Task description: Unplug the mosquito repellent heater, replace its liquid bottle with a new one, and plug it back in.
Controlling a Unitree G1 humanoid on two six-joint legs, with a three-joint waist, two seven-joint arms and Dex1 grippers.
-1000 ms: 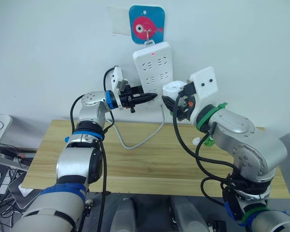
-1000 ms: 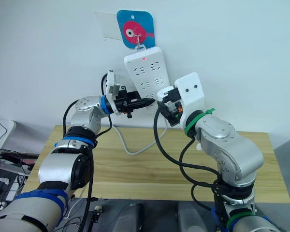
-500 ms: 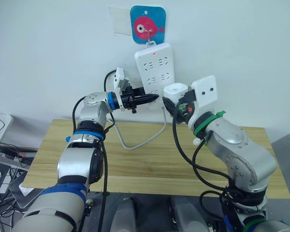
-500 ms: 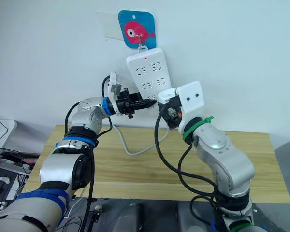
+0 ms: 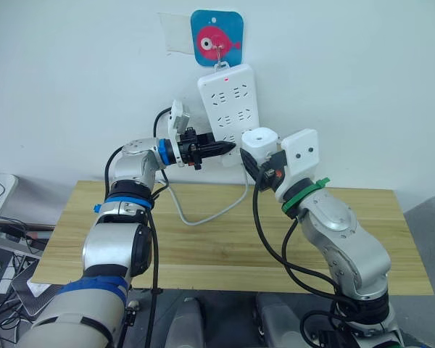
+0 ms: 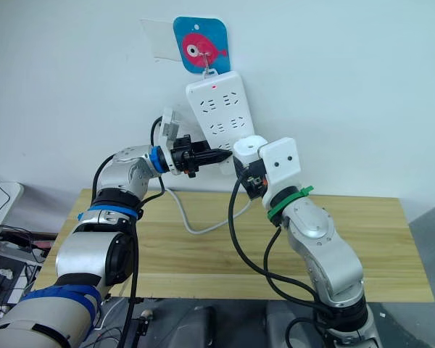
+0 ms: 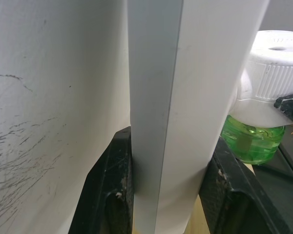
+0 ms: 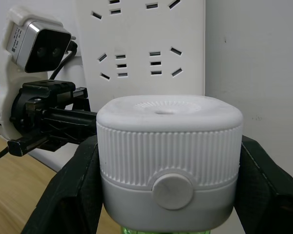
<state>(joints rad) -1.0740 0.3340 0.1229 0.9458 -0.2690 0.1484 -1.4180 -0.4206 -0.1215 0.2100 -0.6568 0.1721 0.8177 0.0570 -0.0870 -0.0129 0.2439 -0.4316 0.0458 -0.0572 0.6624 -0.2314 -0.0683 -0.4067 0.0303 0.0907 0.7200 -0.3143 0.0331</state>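
The small white rounded plastic mosquito repellent heater [image 8: 169, 158] is held in the air above the far edge of the light wooden worktop [image 5: 217, 239], just in front of the lower end of the long white multi-socket power strip [image 5: 230, 105] that hangs on the wall from a hook on a blue square plaque with a pink fish [image 5: 216, 38]. The heater stands upright, its long axis vertical and the round vent hole on its ribbed top facing up. A translucent green liquid bottle [image 7: 252, 142] is screwed in beneath it, hanging straight down. Whether the heater's prongs touch the strip cannot be told.

The right gripper [image 8: 169, 195] has its black jaws closed on the heater, one on each side of its lower body. The left gripper [image 7: 171, 195] reaches in from the other side and its jaws clamp the side edge of the power strip's white casing, the strip's flat body running lengthwise between them. The two grippers are near each other, the heater just beside the left jaws. A white cable [image 5: 210, 210] loops from the strip's lower end down onto the worktop near its far edge.
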